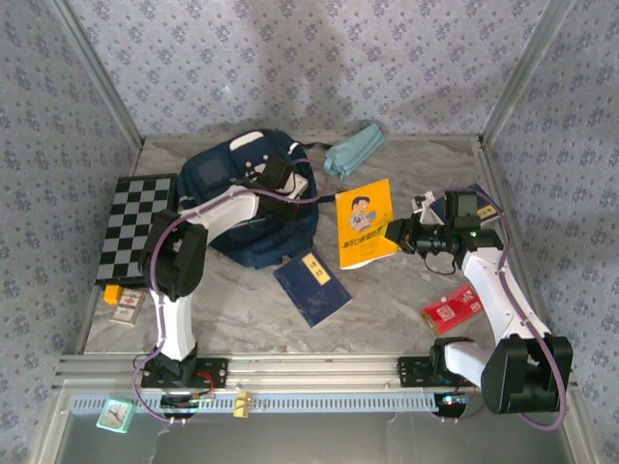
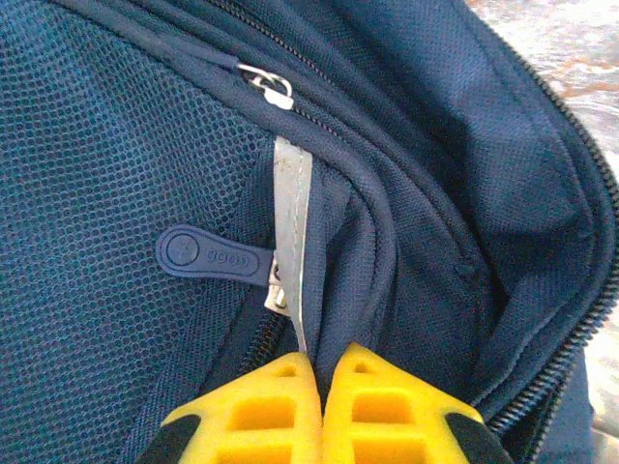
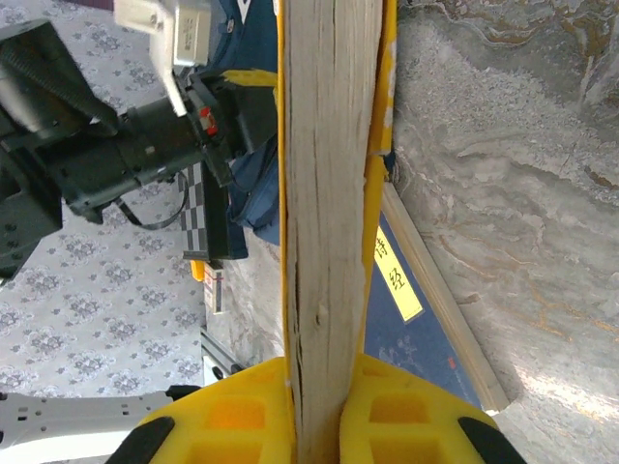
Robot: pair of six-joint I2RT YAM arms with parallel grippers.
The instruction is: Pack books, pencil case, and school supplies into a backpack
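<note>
The top external camera looks down from above and behind the arm bases (image 1: 180, 371) over the whole table (image 1: 387, 300). The left wrist camera faces the backpack (image 2: 464, 145) at close range. The right wrist camera sights along the yellow book (image 3: 329, 193) edge; all views share the backpack.

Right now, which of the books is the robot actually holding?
The yellow book, its edge pinched in the right claw. The navy book in front of the backpack lies flat, untouched.

White arms (image 1: 175, 324) with black joints (image 1: 180, 261), purple cables (image 1: 152, 243), yellow gridded fingers (image 2: 253, 406)
</note>
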